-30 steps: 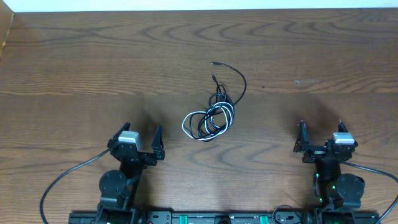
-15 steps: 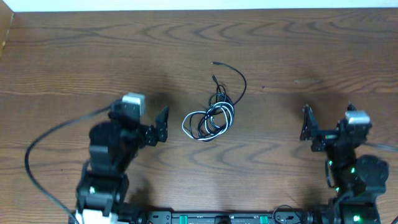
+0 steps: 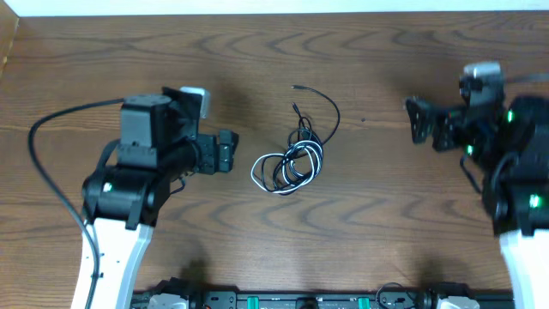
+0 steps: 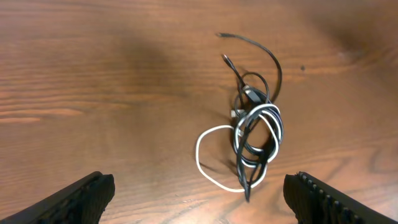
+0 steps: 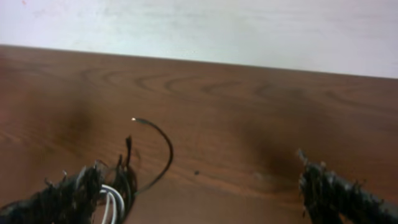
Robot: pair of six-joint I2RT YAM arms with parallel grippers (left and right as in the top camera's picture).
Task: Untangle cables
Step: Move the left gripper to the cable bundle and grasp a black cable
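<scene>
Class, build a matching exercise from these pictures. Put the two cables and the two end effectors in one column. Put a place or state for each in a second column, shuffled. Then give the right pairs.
Column one
1. thin white cable
2. thin black cable
3. left arm's black two-finger end effector
4. right arm's black two-finger end effector

Column two
A. open, well away from the tangle on the robot's right
B. free end arcs toward the far edge of the brown wooden table
C. open, high above the table to the left of the tangle, not touching
D. loops out of the tangle toward the left arm

Pairs: 1-D, 2-B, 3-C, 4-A
</scene>
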